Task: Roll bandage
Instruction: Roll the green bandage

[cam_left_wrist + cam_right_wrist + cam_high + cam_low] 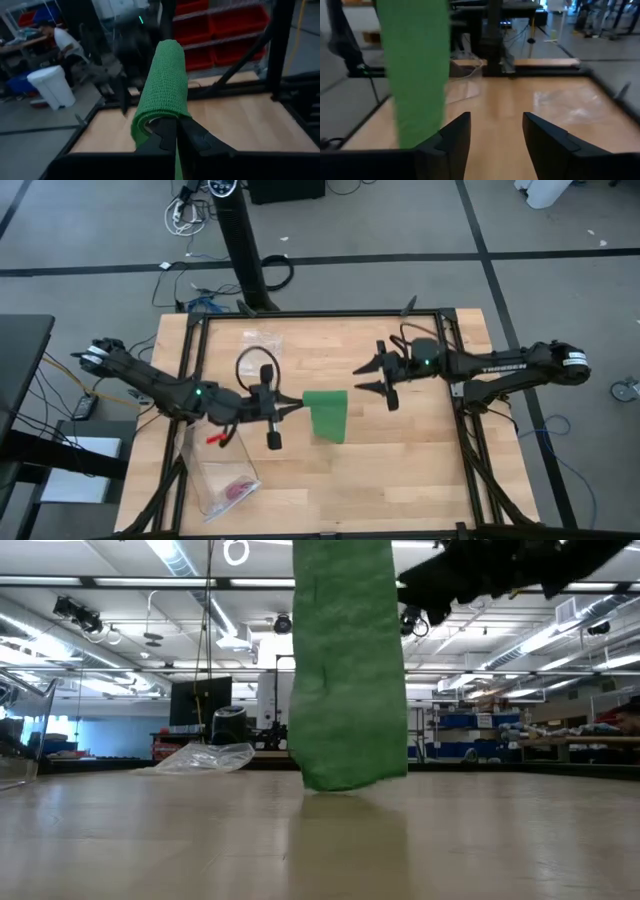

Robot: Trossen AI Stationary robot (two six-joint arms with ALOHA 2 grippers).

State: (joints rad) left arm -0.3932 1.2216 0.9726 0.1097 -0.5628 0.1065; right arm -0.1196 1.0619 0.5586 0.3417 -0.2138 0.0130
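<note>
1 end of the bandage (327, 412) is sitting clenched in the left gripper (296, 404) jaws, a few turns wound there; most is hanging unrolled toward the counter (420, 460). Right gripper (368, 375) jaws are standing released, nearby, grasping nothing.

Light wooden table (400, 480), clear plastic bags (222, 480) lying at its left side, bandage (327, 415) tip touching mid-table

The bandage (162, 85) is seen as matt woven cloth (seemingly crêpe-textured); the table (400, 470) is smooth wood.
</note>
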